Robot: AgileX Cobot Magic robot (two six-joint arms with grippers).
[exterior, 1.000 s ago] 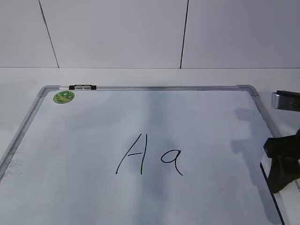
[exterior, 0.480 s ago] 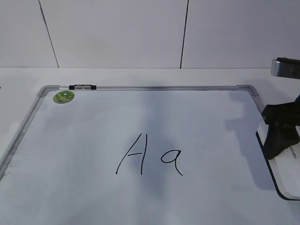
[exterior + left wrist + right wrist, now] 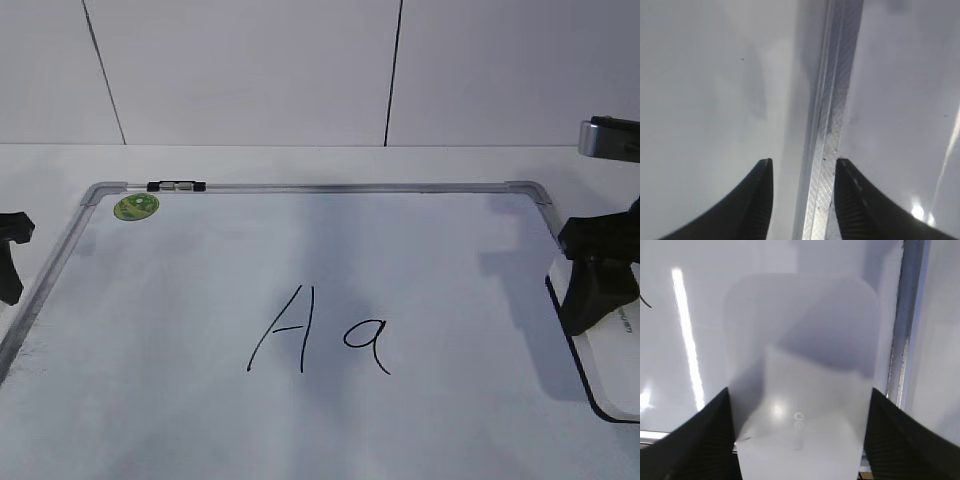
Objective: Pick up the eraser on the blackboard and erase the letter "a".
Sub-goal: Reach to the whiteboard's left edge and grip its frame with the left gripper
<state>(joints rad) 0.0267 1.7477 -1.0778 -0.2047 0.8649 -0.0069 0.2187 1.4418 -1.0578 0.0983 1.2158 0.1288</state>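
Note:
The blackboard (image 3: 350,187) lies flat and bears a capital "A" (image 3: 285,330) and, to its right, the letter "a" (image 3: 366,342). My right gripper (image 3: 597,290) is at the board's right edge, shut on the white eraser (image 3: 612,370), whose black underside shows as a dark rim. In the right wrist view the eraser (image 3: 800,340) fills the span between the fingers of the right gripper (image 3: 800,392), next to the board's frame (image 3: 905,325). My left gripper (image 3: 10,255) is at the left edge, open and empty (image 3: 802,162), over the left frame (image 3: 832,100).
A round green sticker (image 3: 136,206) and a black-and-grey clip (image 3: 176,186) sit at the board's far left corner. A white panelled wall stands behind the table. A stretch of bare board separates the eraser from the "a".
My right gripper has risen with the eraser, which now shows lifted at the board's right edge. My left gripper has come into view at the left edge.

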